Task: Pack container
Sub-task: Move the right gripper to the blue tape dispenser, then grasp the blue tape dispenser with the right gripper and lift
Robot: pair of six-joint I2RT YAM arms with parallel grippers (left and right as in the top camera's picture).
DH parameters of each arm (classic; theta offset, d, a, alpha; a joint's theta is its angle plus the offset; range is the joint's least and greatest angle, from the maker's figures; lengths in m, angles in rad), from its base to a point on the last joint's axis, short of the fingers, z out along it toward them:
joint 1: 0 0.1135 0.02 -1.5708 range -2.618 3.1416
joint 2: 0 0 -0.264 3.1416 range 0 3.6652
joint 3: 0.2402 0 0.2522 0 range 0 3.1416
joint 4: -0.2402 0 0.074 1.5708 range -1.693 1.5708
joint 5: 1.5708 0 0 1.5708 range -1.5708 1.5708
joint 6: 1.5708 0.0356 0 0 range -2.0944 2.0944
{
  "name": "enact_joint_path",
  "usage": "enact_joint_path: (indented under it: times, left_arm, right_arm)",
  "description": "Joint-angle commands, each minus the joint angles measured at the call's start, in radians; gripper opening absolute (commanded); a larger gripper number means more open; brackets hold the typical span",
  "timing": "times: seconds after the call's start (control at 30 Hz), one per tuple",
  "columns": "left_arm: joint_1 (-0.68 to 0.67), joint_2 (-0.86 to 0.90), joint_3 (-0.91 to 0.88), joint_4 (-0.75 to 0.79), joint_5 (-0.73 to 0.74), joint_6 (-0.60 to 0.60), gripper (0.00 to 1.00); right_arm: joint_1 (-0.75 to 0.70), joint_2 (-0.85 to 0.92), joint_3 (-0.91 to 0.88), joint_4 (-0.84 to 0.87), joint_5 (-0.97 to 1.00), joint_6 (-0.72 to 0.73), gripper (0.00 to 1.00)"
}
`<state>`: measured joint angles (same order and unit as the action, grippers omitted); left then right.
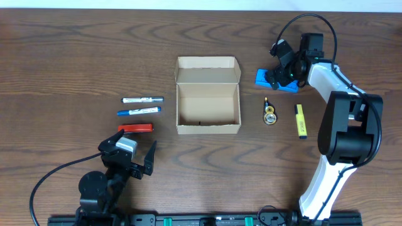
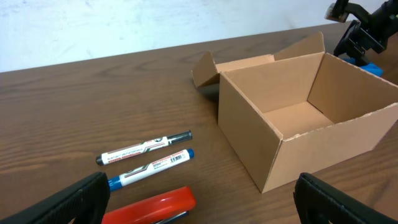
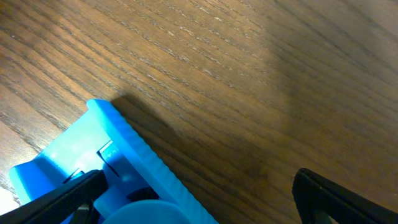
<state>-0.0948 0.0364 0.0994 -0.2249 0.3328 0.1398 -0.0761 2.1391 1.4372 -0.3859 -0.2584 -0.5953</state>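
The container (image 1: 208,127) is an open tan cardboard box in the middle of the table, its flap lid folded back at the far side; inside it looks empty. The left wrist view shows it at the right (image 2: 249,134). My left gripper (image 1: 134,145) is open and empty, raised over the table just in front of a red stapler (image 1: 135,128), which lies between the fingers (image 2: 199,205) in the left wrist view (image 2: 152,207). My right gripper (image 1: 280,68) is open over a blue plastic dispenser (image 1: 271,79). In the right wrist view the dispenser (image 3: 93,165) sits by the left finger (image 3: 199,205).
A black-capped marker (image 1: 142,100) and a blue marker (image 1: 138,112) lie left of the box, beyond the stapler. A small gold and black item (image 1: 270,113) and a yellow highlighter (image 1: 301,120) lie right of the box. The white right arm (image 1: 342,119) stands at the right.
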Motion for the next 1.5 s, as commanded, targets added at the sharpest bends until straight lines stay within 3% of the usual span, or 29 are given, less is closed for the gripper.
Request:
enact_joint_path:
  times: [0.0,0.5,1.0,1.47]
  left_arm:
    - [0.005,-0.008,-0.026,-0.003,-0.003,0.021,0.95]
    - [0.005,-0.008,-0.026,-0.003,-0.003,0.021,0.95]
    - [0.005,-0.008,-0.026,-0.003,-0.003,0.021,0.95]
    - [0.005,-0.008,-0.026,-0.003,-0.003,0.021,0.96]
  right_arm:
    - [-0.011,0.051,-0.006,-0.022,-0.004,-0.011,0.97]
    - [-0.014,-0.081,0.065,-0.125,-0.045,0.052,0.99]
    - [-0.014,-0.117,0.065,-0.33,-0.046,-0.224,0.99]
    - [-0.014,0.009,0.065,-0.301,-0.045,-0.259,0.99]
